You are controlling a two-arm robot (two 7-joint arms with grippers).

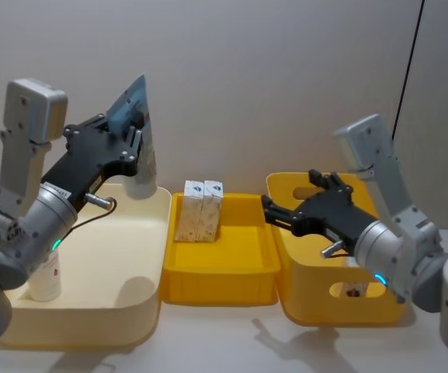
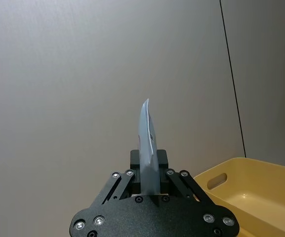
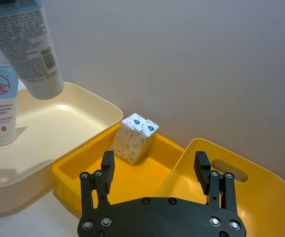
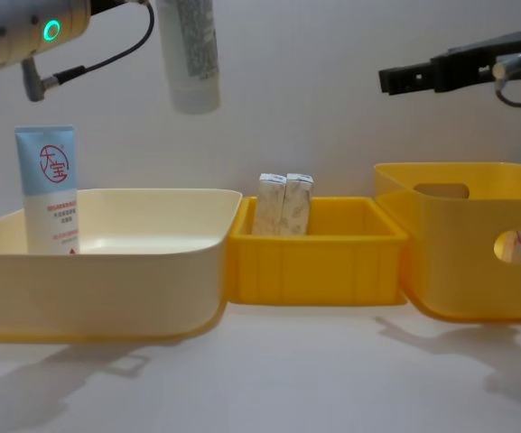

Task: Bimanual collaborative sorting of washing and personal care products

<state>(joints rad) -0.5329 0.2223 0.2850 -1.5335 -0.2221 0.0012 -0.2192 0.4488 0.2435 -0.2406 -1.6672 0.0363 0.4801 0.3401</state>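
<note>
Counted two squeeze tubes, two cartons, three bins. Left gripper was raised over the far edge of the cream bin, jaws pinched on the flat faces of one squeeze tube. The tube ran between the jaws, crimped end above them, cap end hanging below, clear of the bin. Second tube stood upright inside the cream bin at its left end. Both cartons stood upright, touching side by side, at the back of the low yellow tray. Right gripper hovered above the join of tray and tall yellow bin, jaws spread wide, holding nothing, with the cartons ahead of them and lower.
</note>
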